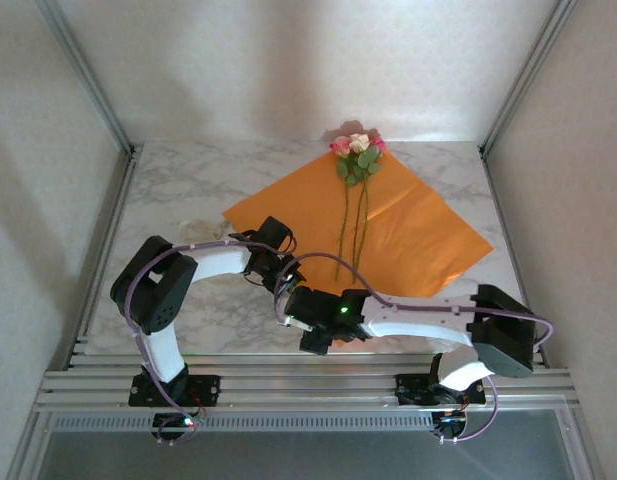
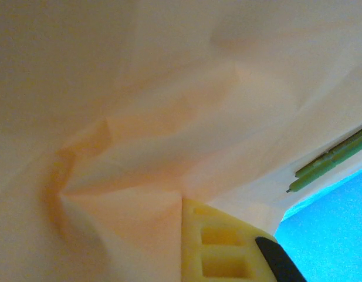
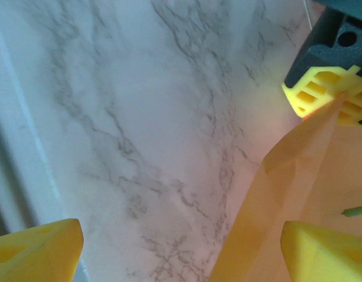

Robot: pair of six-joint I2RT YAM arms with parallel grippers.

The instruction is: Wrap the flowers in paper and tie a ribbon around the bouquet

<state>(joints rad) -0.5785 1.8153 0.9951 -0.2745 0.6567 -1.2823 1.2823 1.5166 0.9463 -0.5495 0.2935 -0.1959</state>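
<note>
The left gripper (image 3: 336, 100) is clamped on a fold of the paper (image 1: 408, 225), and the thin orange sheet rises to its ribbed yellow finger (image 2: 219, 247) in a stiff, creased peak. The right gripper (image 3: 181, 252) hangs with its 2 blocky yellow fingertips (image 3: 37, 247) spread wide, gripping nothing, above the veined marble table (image 1: 188, 180). The flowers (image 1: 356, 150) lie on the sheet, rose heads at its far corner and wiry green stems pointing toward the arms. The ribbon (image 1: 200, 228) is a faint pale heap left of the paper.
</note>
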